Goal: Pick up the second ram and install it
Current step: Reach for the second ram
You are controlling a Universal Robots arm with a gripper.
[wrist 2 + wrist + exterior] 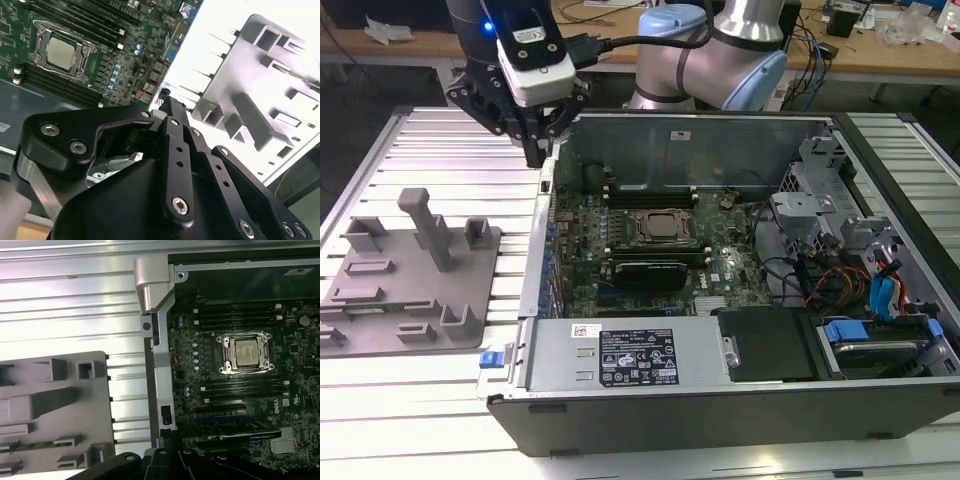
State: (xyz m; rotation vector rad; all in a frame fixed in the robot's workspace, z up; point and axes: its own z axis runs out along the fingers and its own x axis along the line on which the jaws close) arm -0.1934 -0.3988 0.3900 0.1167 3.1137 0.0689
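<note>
Exterior view first: I see my gripper (pixel 536 155) hanging over the side wall of the open computer case (pixel 720 400), at the far corner on the exterior view's left, where the case meets the ribbed metal counter (pixel 430 150). Its tips point down and sit just above the top edge of that wall, not touching it as far as I can tell. The jaws look clenched together, and I see nothing green or flat pinched between them. In the second wrist view the black links run up to one narrow tip (pixel 169 107), which fits that reading. On the exterior view's left, beside the case and apart from it, the grey slotted tray (pixel 470 260) lies flat on the counter with an upright post rising from its middle. In the first wrist view I make out the second ram (pixel 27 445) as a thin green strip standing on edge in the tray's slots, well apart from the gripper. Another thin strip sits at the tray's edge beyond it, but I cannot tell what it is. Inside the case the green motherboard (pixel 620 235) lies flat, with the square processor socket (pixel 246 352) at its middle and rows of long dark memory slots (pixel 240 317) on either side of it. I cannot tell whether any of those slots is filled.
</note>
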